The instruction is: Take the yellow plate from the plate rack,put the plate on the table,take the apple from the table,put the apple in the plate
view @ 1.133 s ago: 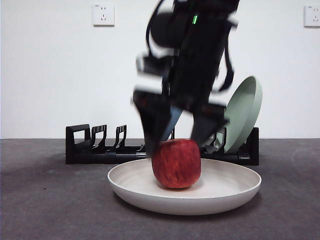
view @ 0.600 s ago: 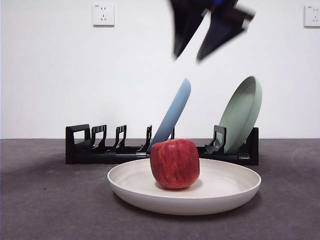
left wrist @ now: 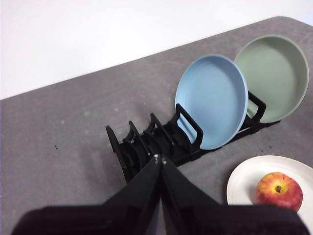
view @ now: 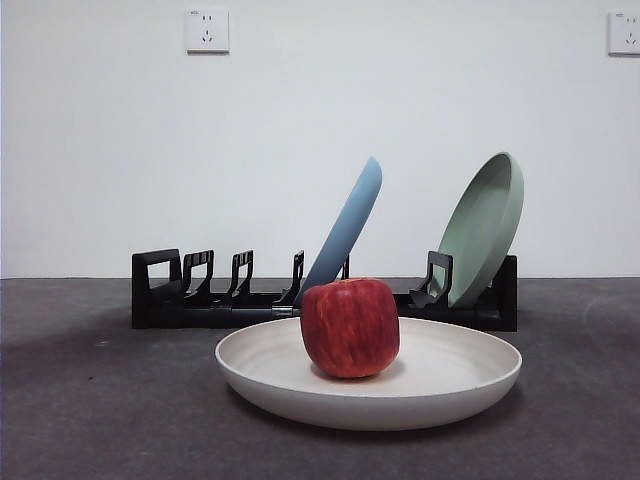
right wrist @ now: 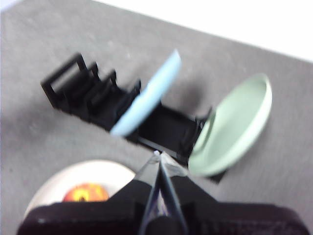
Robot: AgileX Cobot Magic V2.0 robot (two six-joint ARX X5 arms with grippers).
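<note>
Front view: gripper gone since a second ago; blocky red apple (view: 350, 327) sits free in matte cream round plate (view: 368, 385) before black slotted rack (view: 190, 300). Both grippers' jaws pressed together, aloft. Task looks done.

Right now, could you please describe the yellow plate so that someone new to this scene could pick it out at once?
Find the long black plate rack at the back of the table. In front of it one wide, shallow plate lies flat, holding a red apple. That is the yellow plate: cream-coloured, whereas the light blue plate and the pale green plate stand tilted in the rack.
</note>
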